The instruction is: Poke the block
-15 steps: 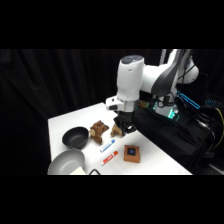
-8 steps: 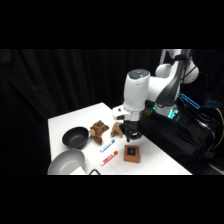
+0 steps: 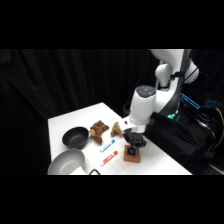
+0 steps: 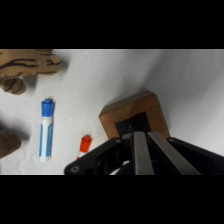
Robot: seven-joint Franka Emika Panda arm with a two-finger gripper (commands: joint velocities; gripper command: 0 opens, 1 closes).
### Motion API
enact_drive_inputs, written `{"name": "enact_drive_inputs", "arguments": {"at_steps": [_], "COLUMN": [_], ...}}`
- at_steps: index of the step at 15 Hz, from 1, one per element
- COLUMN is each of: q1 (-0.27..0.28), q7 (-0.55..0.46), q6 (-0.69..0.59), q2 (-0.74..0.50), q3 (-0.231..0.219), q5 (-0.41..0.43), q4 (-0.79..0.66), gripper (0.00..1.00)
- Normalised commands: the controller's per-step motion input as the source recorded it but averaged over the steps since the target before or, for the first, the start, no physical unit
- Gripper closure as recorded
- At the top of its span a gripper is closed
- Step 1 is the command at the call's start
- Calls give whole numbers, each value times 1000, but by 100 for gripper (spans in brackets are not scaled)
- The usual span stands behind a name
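The white table [image 3: 70,120] carries every item, and the white arm [image 3: 165,82] reaches over it from the far right, its wrist bent down toward the near right part of the tabletop.

A grey bowl [image 3: 66,162] sits at the near left edge. Just beyond it stands a black bowl [image 3: 75,136]. To the right of the black bowl lies a brown plush toy [image 3: 99,130], with a second, paler plush toy [image 3: 117,128] beside it, partly behind the arm.

The gripper [image 3: 133,142] hangs directly over the block [image 3: 132,154], at or almost at its top face. In the wrist view the two fingers [image 4: 140,150] stand pressed together with no gap between them, clenched on nothing, their tips over the block's dark mark.

The block [image 4: 134,116] is a small, flat, square piece of brown wood. Its top carries a dark square mark near the middle; in the side view the mark reads dark blue. The side faces show a warmer reddish brown. It lies flat on the table, apart from the other items.

Left of the block lie two markers: a blue-capped marker [image 4: 46,129] farther from it, and a red-capped marker [image 4: 85,145] nearer, just beside its corner but not touching.
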Motion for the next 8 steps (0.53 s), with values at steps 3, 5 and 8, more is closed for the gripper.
{"name": "enact_drive_inputs", "arguments": {"at_steps": [3, 5, 8], "q1": [134, 109, 81], "q7": [102, 79, 57], "q6": [170, 150, 90], "q2": [134, 81, -11], "q3": [-132, -114, -86], "q5": [-125, -89, -62], "q4": [71, 63, 30], "gripper": [100, 100, 100]}}
